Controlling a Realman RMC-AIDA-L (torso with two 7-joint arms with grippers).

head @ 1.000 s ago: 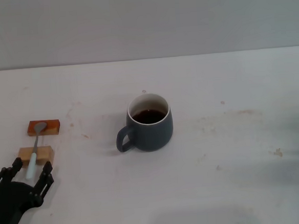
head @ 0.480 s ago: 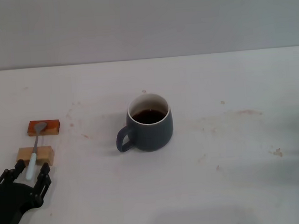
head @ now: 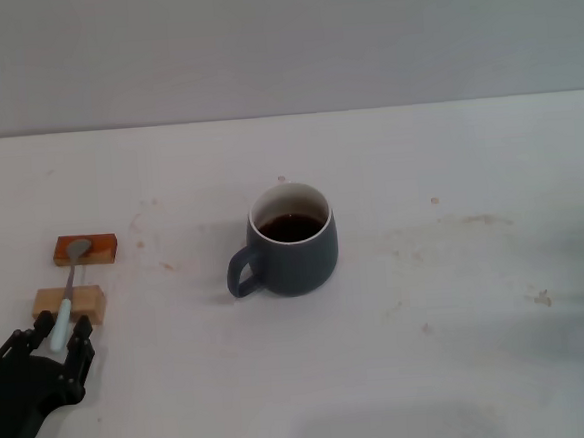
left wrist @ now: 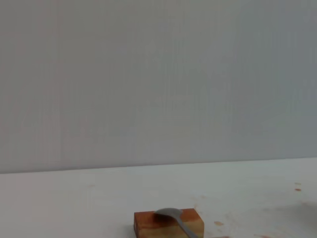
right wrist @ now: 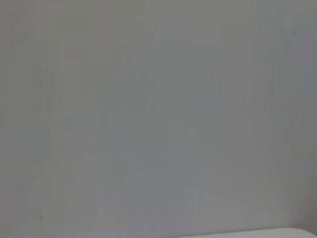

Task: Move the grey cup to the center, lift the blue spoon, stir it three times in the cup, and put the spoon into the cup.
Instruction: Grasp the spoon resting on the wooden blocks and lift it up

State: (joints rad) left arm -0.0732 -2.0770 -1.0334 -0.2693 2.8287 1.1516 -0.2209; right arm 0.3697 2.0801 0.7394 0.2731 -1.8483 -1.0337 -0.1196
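Note:
The grey cup (head: 294,254) stands upright near the table's middle, handle toward my left side, with dark liquid inside. The blue spoon (head: 70,278) lies at the near left, its metal bowl on an orange-brown block (head: 99,249) and its pale blue handle across a tan block (head: 85,304). My left gripper (head: 61,326) is at the handle's near end, fingers closed in on both sides of it. The spoon still rests on the blocks. The left wrist view shows the spoon bowl (left wrist: 167,213) on the orange-brown block (left wrist: 146,223). The right gripper is out of view.
The white table (head: 458,298) has faint stains to the right of the cup. A grey wall stands behind the table's far edge. The right wrist view shows only blank wall.
My left gripper's fingers have drawn together around the spoon handle's end. The spoon and the cup have not moved.

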